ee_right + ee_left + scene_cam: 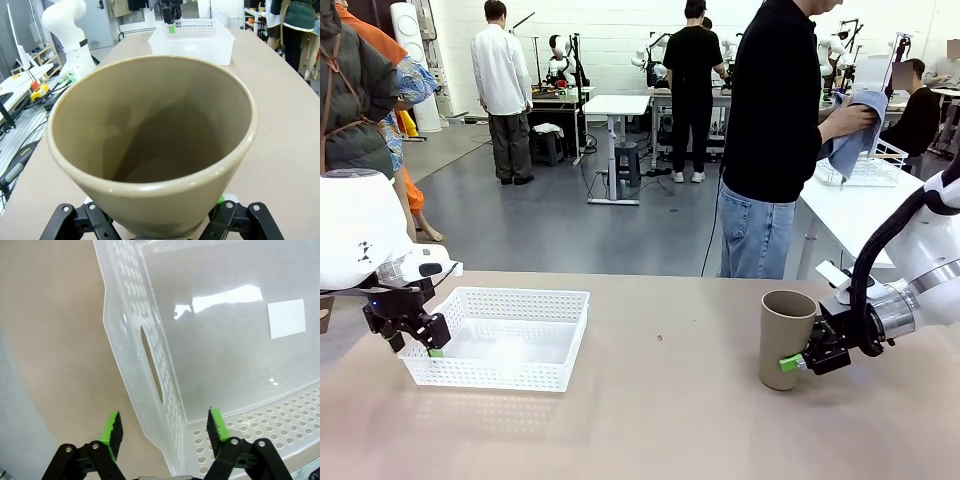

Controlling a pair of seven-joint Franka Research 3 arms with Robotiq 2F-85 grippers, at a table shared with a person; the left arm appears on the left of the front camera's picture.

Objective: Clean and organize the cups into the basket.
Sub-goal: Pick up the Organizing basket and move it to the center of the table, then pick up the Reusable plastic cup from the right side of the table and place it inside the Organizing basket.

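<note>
A tall tan cup [786, 340] stands upright on the table at the right, open mouth up. My right gripper [792, 363] holds it low on its side, and in the right wrist view the cup [150, 140] fills the gap between the fingers of that gripper [155, 229], with the pads against its wall. The white lattice basket [560, 335] sits at the left with nothing in it. My left gripper [420, 345] hangs open over its near left corner. In the left wrist view that gripper [165, 427] straddles the basket's wall [150, 360] beside a handle cutout, pads apart from it.
A person [775, 120] stands beyond the table's far right, rubbing something with a blue cloth [848, 135] over a white wire rack [870, 170] on a side table. Bare tabletop [670, 400] lies between basket and cup.
</note>
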